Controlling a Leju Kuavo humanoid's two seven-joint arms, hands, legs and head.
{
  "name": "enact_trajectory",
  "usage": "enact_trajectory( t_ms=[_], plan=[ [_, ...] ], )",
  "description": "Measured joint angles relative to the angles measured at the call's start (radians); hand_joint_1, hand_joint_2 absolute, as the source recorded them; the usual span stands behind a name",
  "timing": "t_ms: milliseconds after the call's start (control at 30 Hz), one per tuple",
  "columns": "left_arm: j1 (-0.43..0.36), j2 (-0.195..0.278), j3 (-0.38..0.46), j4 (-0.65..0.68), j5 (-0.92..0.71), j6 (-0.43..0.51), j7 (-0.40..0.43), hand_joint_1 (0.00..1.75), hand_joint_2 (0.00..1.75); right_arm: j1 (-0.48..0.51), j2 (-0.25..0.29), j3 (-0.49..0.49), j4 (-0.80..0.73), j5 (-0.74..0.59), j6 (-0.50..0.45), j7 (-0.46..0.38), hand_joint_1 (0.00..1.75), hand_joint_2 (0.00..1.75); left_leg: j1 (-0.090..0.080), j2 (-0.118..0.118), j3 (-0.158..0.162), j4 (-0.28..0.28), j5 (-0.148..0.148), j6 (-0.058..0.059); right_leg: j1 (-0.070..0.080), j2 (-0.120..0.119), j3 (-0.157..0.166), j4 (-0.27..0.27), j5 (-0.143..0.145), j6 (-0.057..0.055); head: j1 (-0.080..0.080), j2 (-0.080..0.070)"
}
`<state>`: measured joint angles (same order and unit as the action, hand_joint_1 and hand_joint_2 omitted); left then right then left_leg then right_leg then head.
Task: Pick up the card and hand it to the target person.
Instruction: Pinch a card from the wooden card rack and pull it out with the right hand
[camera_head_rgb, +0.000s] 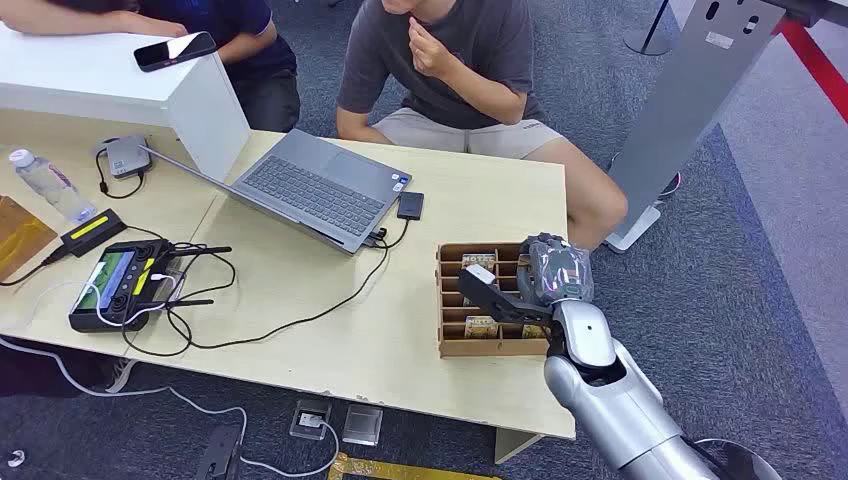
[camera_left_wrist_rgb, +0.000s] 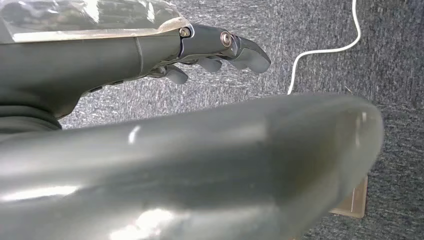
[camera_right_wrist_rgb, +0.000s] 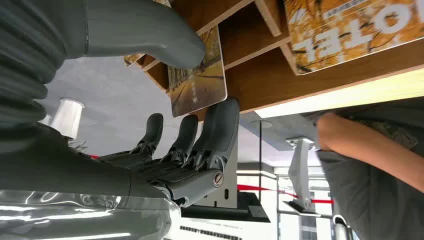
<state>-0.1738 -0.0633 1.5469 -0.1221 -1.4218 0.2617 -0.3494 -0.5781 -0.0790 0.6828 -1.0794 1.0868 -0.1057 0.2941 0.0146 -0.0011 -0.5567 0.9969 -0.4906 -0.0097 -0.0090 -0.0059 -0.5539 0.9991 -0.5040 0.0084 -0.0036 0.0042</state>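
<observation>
A wooden card rack (camera_head_rgb: 449, 343) with several slots stands near the table's right front corner. My right hand (camera_head_rgb: 545, 278) reaches into it from the right. In the right wrist view a yellow picture card (camera_right_wrist_rgb: 197, 75) sticks out of a slot, pinched between my thumb (camera_right_wrist_rgb: 150, 35) and my dark fingers (camera_right_wrist_rgb: 215, 130). Another card marked HOTEL (camera_right_wrist_rgb: 350, 30) sits in a neighbouring slot. A person in a grey T-shirt (camera_head_rgb: 450, 60) sits at the far side of the table, one hand raised to the chin. My left hand (camera_left_wrist_rgb: 215, 50) hangs over the carpet with its fingers loosely spread and holds nothing.
An open laptop (camera_head_rgb: 310, 190) lies mid-table, with a small black drive (camera_head_rgb: 410, 206) beside it. A black controller (camera_head_rgb: 120, 280) and tangled cables (camera_head_rgb: 260, 320) lie at the left. A white box (camera_head_rgb: 120, 80) carries a phone (camera_head_rgb: 175, 50). A grey pillar (camera_head_rgb: 690, 110) stands to the right.
</observation>
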Motion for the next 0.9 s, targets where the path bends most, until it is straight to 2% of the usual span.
enact_trajectory(
  t_ms=[333,700,800,900],
  plan=[
    [0.0,0.0,0.0,0.0,-0.014,-0.003,0.0,0.0,0.0,0.005,-0.001,-0.001,0.006,0.021,0.012,0.039,0.78,1.75,0.0,0.0,0.0,0.0,0.0,0.0,0.0,0.0,0.0,0.0,0.0,0.0,0.0,0.0],
    [0.0,0.0,0.0,0.0,-0.015,-0.002,0.002,0.0,0.0,0.005,-0.003,-0.006,0.002,0.025,0.014,0.054,0.8,1.75,0.0,0.0,0.001,0.0,0.0,0.0,0.0,0.0,0.0,0.0,0.0,0.0,0.0,0.0],
    [0.0,0.0,0.0,0.0,-0.016,-0.002,0.002,0.0,0.0,0.005,-0.005,-0.007,-0.001,0.024,0.014,0.054,0.86,1.75,0.0,0.0,0.0,0.0,0.0,0.0,0.0,0.0,0.0,0.0,0.0,0.0,0.0,0.0],
    [0.0,0.0,0.0,0.0,-0.02,-0.002,0.002,0.0,0.0,0.005,-0.007,-0.007,-0.004,0.022,0.013,0.054,1.09,1.75,0.0,0.0,0.0,0.0,0.0,0.0,0.0,0.0,0.0,0.0,0.0,0.0,0.0,0.0]
  ],
)
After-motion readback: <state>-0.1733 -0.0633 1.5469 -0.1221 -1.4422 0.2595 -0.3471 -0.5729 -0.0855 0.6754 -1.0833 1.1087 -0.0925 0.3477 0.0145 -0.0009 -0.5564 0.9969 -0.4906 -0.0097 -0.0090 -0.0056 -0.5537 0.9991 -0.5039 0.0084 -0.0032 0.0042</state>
